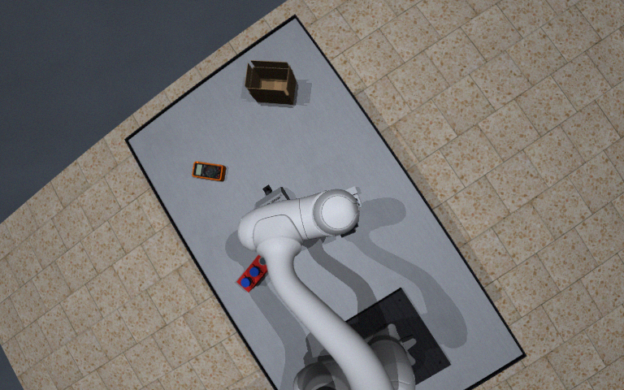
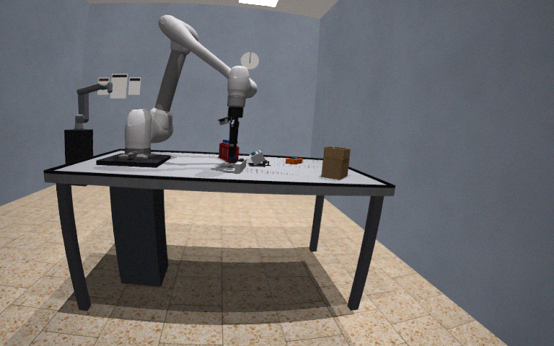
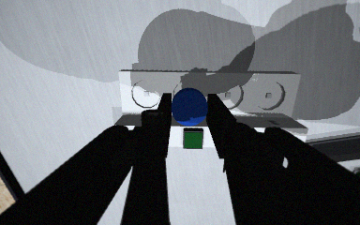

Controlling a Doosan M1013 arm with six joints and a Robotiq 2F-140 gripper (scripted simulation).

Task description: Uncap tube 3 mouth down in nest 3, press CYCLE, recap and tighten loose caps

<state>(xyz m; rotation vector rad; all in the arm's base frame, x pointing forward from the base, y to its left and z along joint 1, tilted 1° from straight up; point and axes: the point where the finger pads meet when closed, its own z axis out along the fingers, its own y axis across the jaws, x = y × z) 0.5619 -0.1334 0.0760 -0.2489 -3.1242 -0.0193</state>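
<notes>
Here, gripper [image 3: 189,112] clamped on blue cap [image 3: 189,106] above cap tray [image 3: 127,91]; no lettering legible.

Blue cap [image 3: 189,106], black gripper [image 3: 188,110]

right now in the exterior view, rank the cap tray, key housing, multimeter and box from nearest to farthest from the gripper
1. cap tray, right under the gripper
2. key housing, just past the tray
3. multimeter, further along the table
4. box, at the far end
</notes>
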